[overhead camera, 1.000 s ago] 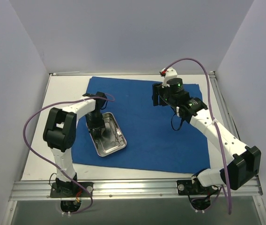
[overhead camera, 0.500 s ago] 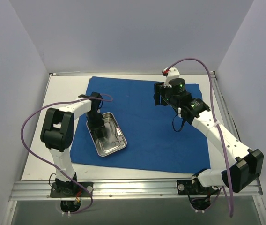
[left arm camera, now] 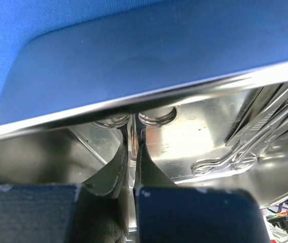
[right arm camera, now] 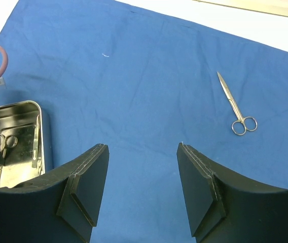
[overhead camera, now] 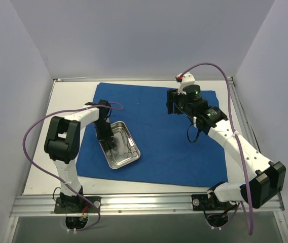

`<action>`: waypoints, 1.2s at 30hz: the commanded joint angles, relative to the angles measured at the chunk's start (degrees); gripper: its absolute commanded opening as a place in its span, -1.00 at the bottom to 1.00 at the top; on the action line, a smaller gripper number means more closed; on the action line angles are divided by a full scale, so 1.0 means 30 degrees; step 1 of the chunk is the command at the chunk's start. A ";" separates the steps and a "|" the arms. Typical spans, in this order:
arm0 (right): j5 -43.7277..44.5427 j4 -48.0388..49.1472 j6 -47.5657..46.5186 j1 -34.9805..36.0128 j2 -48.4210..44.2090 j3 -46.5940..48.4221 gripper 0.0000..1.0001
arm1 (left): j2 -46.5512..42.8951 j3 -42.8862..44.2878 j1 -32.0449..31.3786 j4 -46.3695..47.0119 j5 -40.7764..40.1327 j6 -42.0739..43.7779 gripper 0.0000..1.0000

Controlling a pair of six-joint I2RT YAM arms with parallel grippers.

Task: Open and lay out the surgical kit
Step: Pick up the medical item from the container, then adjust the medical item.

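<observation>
The royal-blue cloth point(overhead camera: 174, 147) lies spread flat on the table. The steel tray point(overhead camera: 134, 143) sits on its left part. My left gripper point(overhead camera: 107, 135) reaches down into the tray's back-left part. In the left wrist view it point(left arm camera: 132, 144) is shut on a thin steel instrument, whose two rings show just past the fingertips. More scissor-like instruments point(left arm camera: 245, 147) lie in the tray point(left arm camera: 184, 90). My right gripper point(overhead camera: 171, 105) hovers open and empty above the cloth point(right arm camera: 134, 76). One pair of scissors point(right arm camera: 232, 101) lies on the cloth ahead of it.
White table shows left of the cloth point(overhead camera: 68, 101) and in a strip along the front. Grey walls close in the back and both sides. A metal rail point(overhead camera: 149, 202) runs along the near edge by the arm bases.
The tray has slid and turned a little to the right with my left gripper in it. My right arm shifted slightly right, then held still.
</observation>
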 commanded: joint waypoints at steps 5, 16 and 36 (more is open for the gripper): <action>-0.0420 0.0857 0.0466 0.0011 0.0310 -0.0274 0.13 | 0.0129 -0.0787 -0.0728 0.2364 -0.3177 -0.0095 -0.95; -0.4635 0.2350 0.2018 0.0128 0.3387 -0.0069 0.06 | -0.3773 0.1030 -0.2253 0.0837 -0.4678 0.0227 -0.95; -1.6472 0.7068 0.6588 0.0039 0.6728 0.1043 0.12 | -0.9751 -0.0698 -0.3893 0.5963 0.0623 0.3538 -0.95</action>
